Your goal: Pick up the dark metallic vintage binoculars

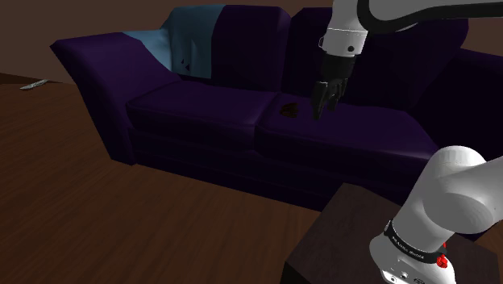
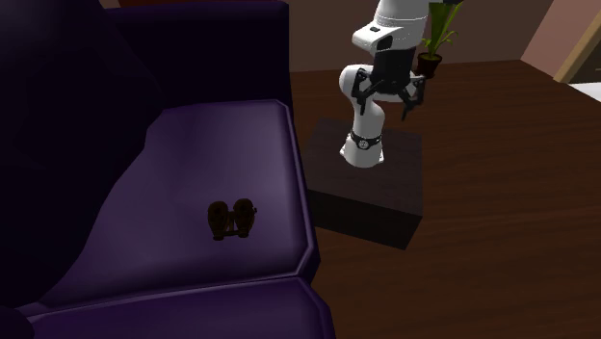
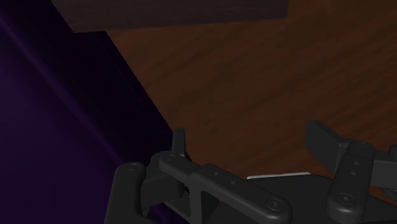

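The small dark binoculars (image 1: 288, 107) lie on the right-hand seat cushion of a deep purple sofa (image 1: 201, 105); in the second exterior view the binoculars (image 2: 232, 219) rest near the cushion's front edge. My black gripper (image 1: 325, 101) hangs in the air, pointing down, to the shoulder view's right of them. The second exterior view puts the gripper (image 2: 388, 101) well off the cushion, over the floor in front of the sofa (image 2: 212, 154). In the wrist view the gripper (image 3: 251, 143) is open with nothing between its fingers, above brown floor with the sofa's purple front beside it.
A light blue blanket (image 1: 189, 40) drapes over the sofa's back. The dark box stand (image 2: 371, 188) sits on the wooden floor (image 2: 501, 144) close to the sofa's front. A potted plant (image 2: 433, 39) stands behind the arm. A small pale object (image 1: 34, 83) lies on the floor far left.
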